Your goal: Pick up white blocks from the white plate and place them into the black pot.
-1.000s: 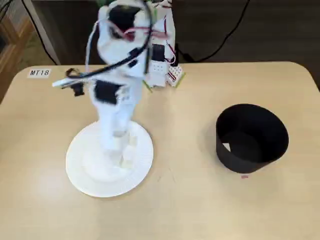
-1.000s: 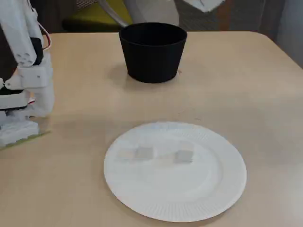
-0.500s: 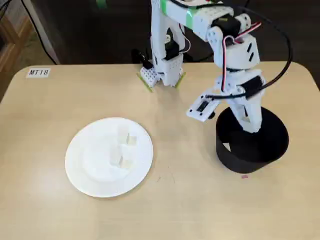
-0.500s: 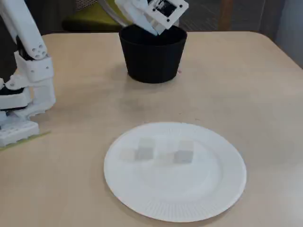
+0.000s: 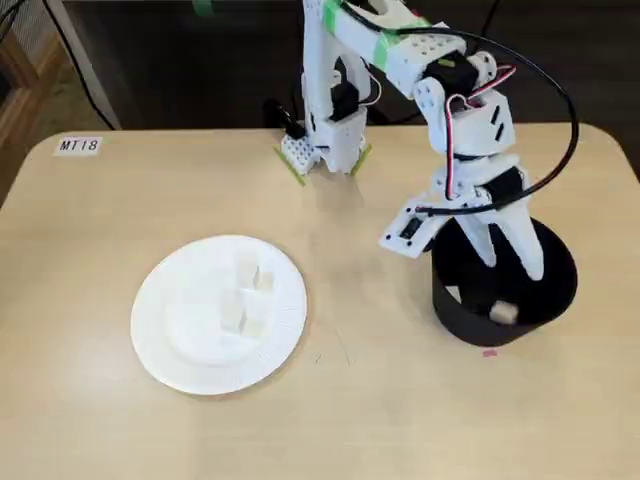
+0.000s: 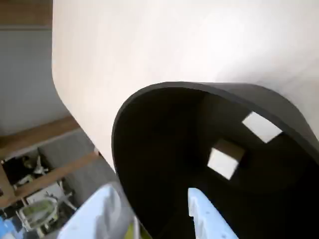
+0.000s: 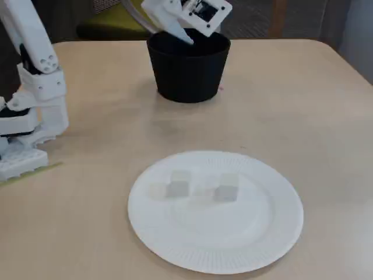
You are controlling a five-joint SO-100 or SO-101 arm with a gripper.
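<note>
The black pot (image 5: 468, 322) stands on the right of the table in a fixed view. My gripper (image 5: 510, 262) hangs over its mouth, fingers spread, holding nothing. Two white blocks lie inside the pot; the wrist view shows two white blocks (image 6: 224, 160) on the pot's floor (image 6: 149, 149) just beyond my fingertips (image 6: 204, 214). The white plate (image 5: 160, 350) lies on the left and carries several white blocks (image 5: 247, 268) near its middle. In another fixed view the plate (image 7: 233, 256) with its blocks (image 7: 178, 184) is in front and the pot (image 7: 187, 70) behind, with my gripper (image 7: 182, 36) dipping into it.
The arm's white base (image 5: 325, 140) is fixed at the table's far edge, and it shows at the left in another fixed view (image 7: 29, 116). A label reading MT18 (image 5: 78, 145) sits at the far left corner. A small pink mark (image 5: 489, 352) lies beside the pot.
</note>
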